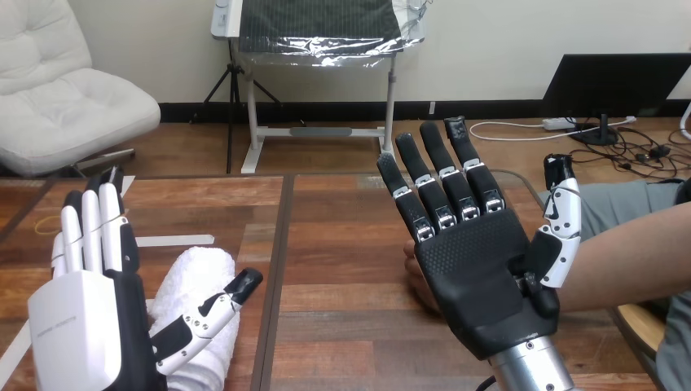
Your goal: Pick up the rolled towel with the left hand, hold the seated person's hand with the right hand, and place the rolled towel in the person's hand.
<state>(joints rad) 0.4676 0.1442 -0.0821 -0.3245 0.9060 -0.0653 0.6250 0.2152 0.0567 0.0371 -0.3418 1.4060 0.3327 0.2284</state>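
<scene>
Resting beside rolled towel (194,281): left hand (81,314), perhaps touching.

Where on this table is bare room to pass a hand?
Bare table lies between the towel and the right hand, and along the far edge beyond the towel. Crowded: the left hand beside the towel; the right hand by the person's hand.

Wooden table (342,236) (two boards, dark seam between) bears a white strip (183,239).

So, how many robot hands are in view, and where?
2. The left robot hand is at the lower left, beside the rolled towel. The right robot hand is at the centre right, open, in front of the person's hand.
</scene>
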